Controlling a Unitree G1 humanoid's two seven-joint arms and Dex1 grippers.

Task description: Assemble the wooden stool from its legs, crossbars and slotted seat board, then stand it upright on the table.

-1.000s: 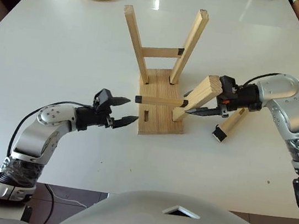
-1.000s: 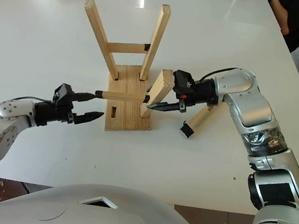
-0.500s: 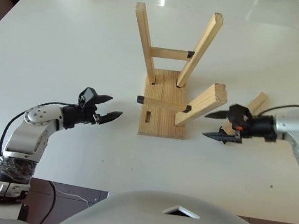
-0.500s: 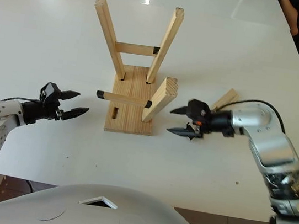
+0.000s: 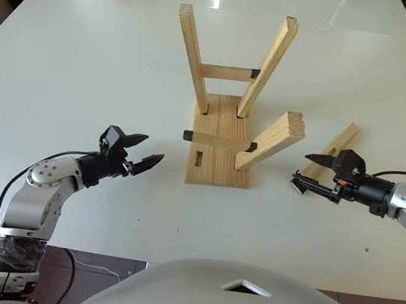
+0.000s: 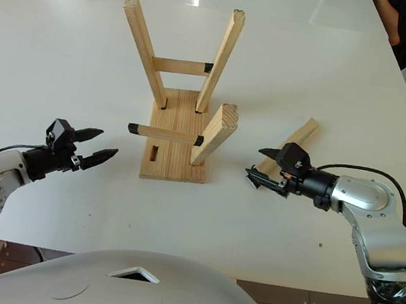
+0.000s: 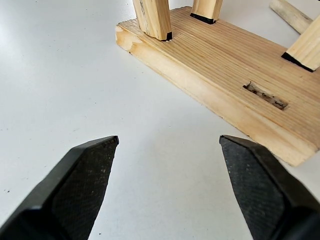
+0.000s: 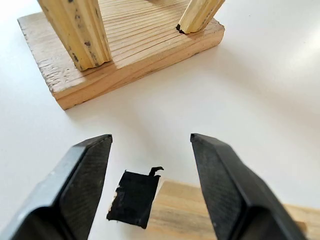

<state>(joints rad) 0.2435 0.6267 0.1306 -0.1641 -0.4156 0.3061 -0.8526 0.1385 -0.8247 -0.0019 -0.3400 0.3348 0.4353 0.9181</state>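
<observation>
The slotted seat board (image 5: 224, 166) is lying flat mid-table (image 5: 86, 67). Two legs (image 5: 194, 56) joined by a crossbar (image 5: 225, 72) are standing in it, and a third leg (image 5: 271, 140) is leaning at its right edge. A loose leg (image 5: 343, 138) is lying just right, with the right gripper (image 5: 300, 170) hovering part open at its black-taped end. The left gripper (image 5: 154, 147) is hovering part open, left of the board.

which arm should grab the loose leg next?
Right. The right gripper, open, hovers at the taped end of the loose leg lying right of the seat board. The left gripper is open on the board's other side, apart from that leg.
</observation>
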